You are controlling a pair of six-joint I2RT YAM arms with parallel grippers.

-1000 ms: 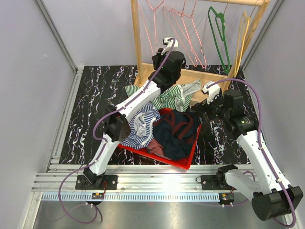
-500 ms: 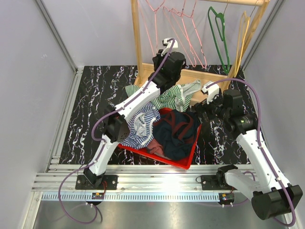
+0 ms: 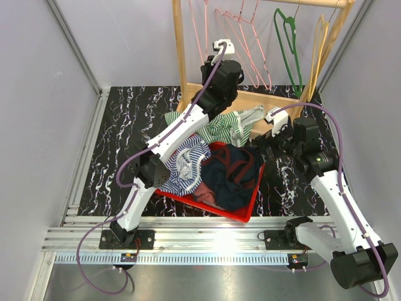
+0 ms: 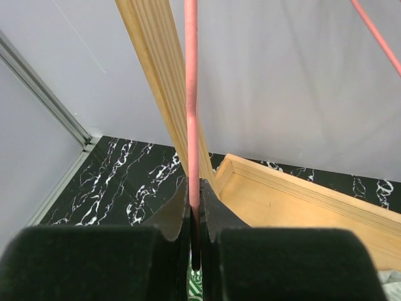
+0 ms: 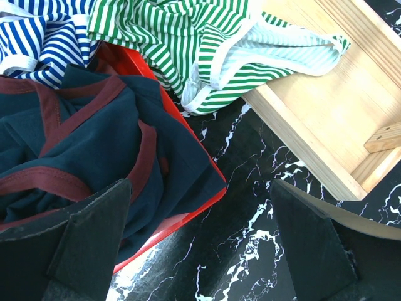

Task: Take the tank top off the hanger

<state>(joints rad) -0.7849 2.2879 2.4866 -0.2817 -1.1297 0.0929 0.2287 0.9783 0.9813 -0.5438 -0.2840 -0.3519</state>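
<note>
The green-and-white striped tank top [image 3: 233,125] lies crumpled over the wooden rack base and the red bin's far edge. It also shows in the right wrist view [image 5: 182,31]. My left gripper [image 3: 217,66] is raised beside the rack's left post, shut on a thin pink hanger [image 4: 191,94]. The hanger runs up from the jaws and is bare of cloth [image 3: 205,25]. A sliver of green stripes [image 4: 195,283] shows below the jaws. My right gripper [image 3: 260,147] is open and empty above the bin's right edge and the black marbled table [image 5: 200,244].
The red bin [image 3: 250,208] holds a navy top with maroon trim [image 3: 229,172] and a blue-striped top [image 3: 188,160]. The wooden rack [image 3: 177,50] carries more pink hangers [image 3: 241,19], a green one [image 3: 289,44] and a yellow one [image 3: 319,44]. Its base [image 5: 326,106] lies close to my right gripper.
My left gripper has risen and moved toward the back wall, carrying the pink hanger up with it. The striped tank top stays down. The right arm has not moved.
</note>
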